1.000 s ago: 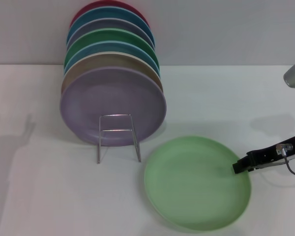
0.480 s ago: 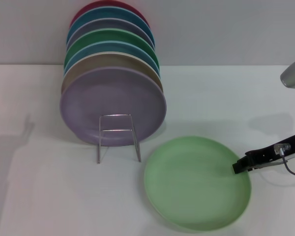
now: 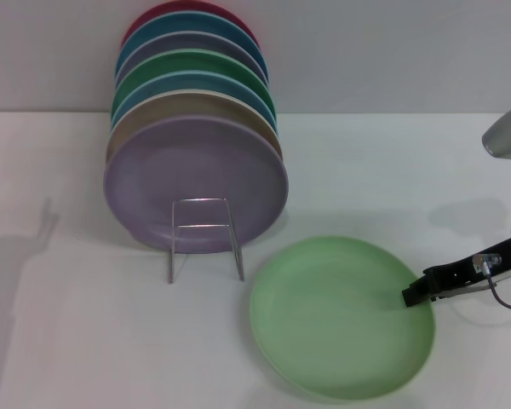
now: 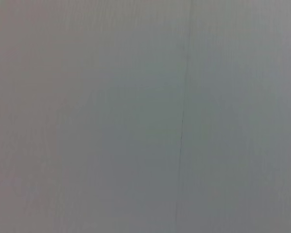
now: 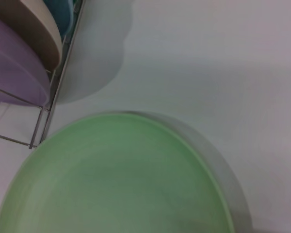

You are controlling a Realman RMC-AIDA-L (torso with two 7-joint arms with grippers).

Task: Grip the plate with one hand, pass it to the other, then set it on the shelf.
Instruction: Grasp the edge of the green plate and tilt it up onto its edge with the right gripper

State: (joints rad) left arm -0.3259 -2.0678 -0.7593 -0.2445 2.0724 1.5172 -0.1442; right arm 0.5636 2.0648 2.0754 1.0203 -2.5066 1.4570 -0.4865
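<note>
The pale mint-green plate lies flat on the white table at the front right. It fills the lower part of the right wrist view. My right gripper reaches in low from the right, and its black tip is at the plate's right rim. The silver wire shelf stands to the plate's left, its looped front in front of a row of upright plates; its wire also shows in the right wrist view. My left gripper is out of view; the left wrist view shows only a plain grey surface.
Several upright plates stand in the rack, with a lilac plate in front and beige, blue, emerald-green and red ones behind. A grey wall backs the table. The right arm's silver link hangs at the right edge.
My right gripper has closed a little at the plate's right rim. The plate and the rack have not moved.
</note>
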